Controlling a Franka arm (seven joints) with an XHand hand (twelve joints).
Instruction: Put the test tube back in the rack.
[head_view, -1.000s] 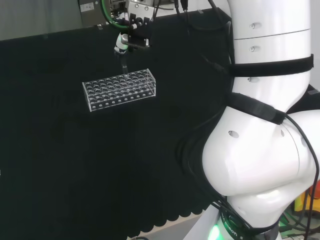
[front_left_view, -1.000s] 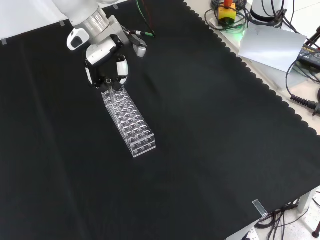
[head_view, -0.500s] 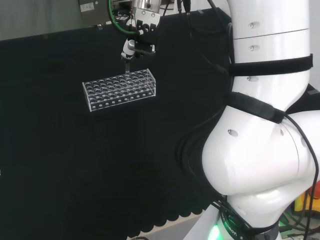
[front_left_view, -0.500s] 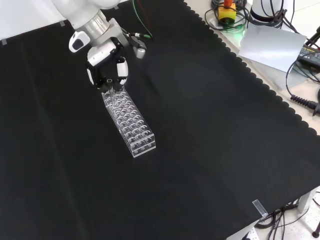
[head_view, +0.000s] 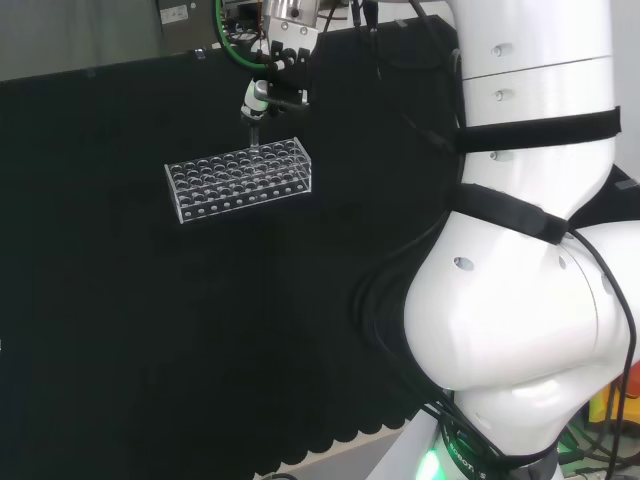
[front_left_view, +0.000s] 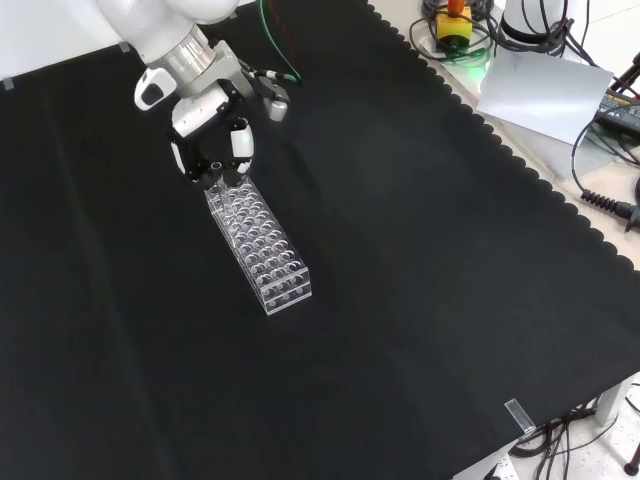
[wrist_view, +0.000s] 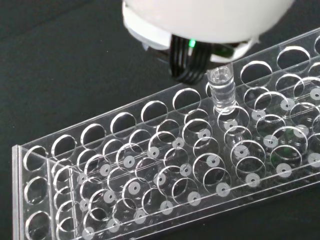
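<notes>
Test tube (wrist_view: 221, 90) is upright with its lower end inside a hole of the rack (wrist_view: 165, 170) — the clear open top sticks up above the rack's top plate in the wrist view. The hole sits in the row along the rack's long edge nearest the robot hand. In the head view the tube (head_view: 253, 133) reads as a thin vertical line rising from the rack's far edge (head_view: 240, 177) toward the robot hand (head_view: 262, 95). Robot hand is right above that spot, fingers curled in around the tube's top; wrist view can't confirm actual contact with the glass, so pinching is the best read. In the front view the robot hand (front_left_view: 208, 155) hangs over the rack's upper end (front_left_view: 258, 241) with black-and-white fingers (front_left_view: 240, 145) pointing down. Rack is clear plastic, many holes, other holes look vacant. It lies alone on the black-cloth desk (front_left_view: 400, 280) — long axis diagonal in the front view.
</notes>
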